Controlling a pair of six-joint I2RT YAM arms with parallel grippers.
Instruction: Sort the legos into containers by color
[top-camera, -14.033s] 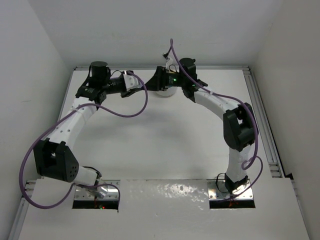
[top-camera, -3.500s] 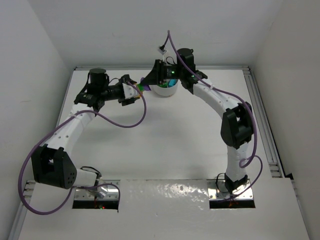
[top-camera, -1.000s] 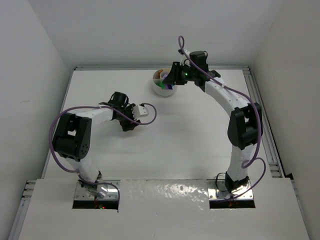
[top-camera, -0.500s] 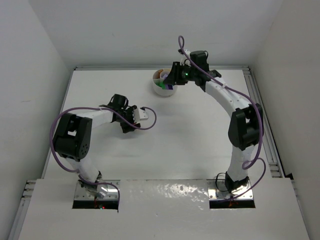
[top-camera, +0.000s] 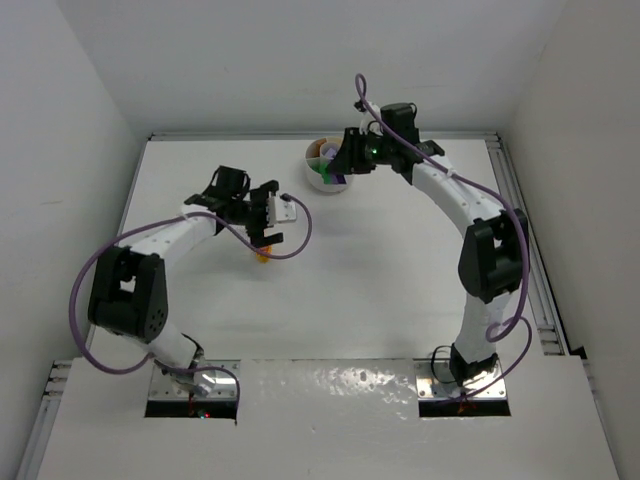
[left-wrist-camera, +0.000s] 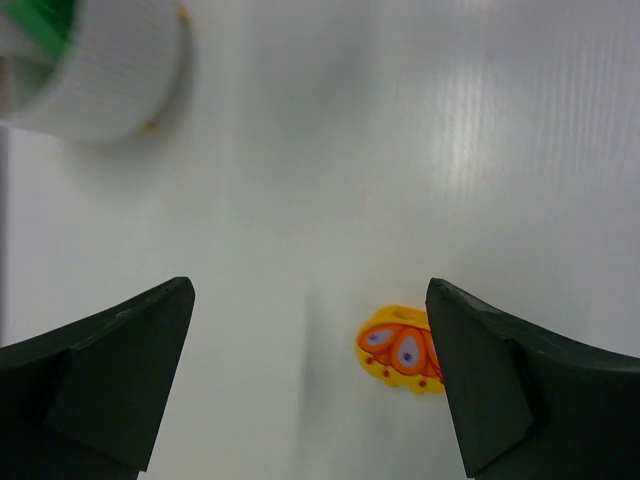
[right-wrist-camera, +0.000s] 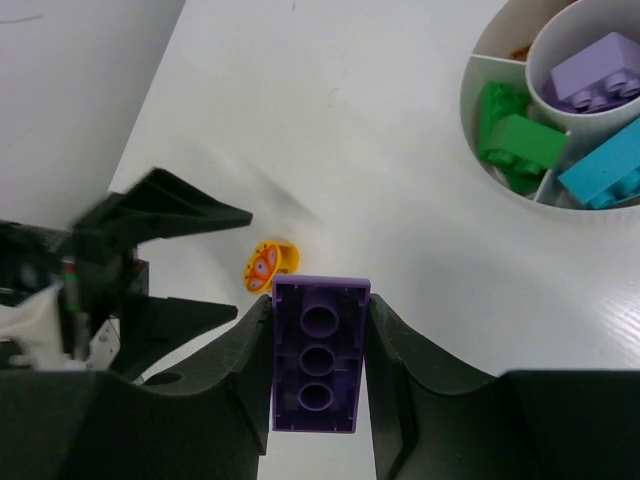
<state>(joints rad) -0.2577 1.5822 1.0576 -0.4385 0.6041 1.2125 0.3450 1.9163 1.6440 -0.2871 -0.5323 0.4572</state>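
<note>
Left wrist: dish (left-wrist-camera: 105, 80) cut off at the top-left corner and blurred; only a green patch shows inside. Yellow-orange piece (left-wrist-camera: 398, 350) is part-hidden behind a left gripper (left-wrist-camera: 308, 300) finger.
Right wrist: dish cropped at the right edge.
Top: green and purple pieces show in the dish; purple brick (right-wrist-camera: 320, 370) in the right gripper (right-wrist-camera: 320, 300) shows as a small patch.

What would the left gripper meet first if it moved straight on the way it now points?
Probably the bare table: the left gripper is open and angled down at it. The yellow-orange piece lies just off line by one finger; depth is unclear.
</note>
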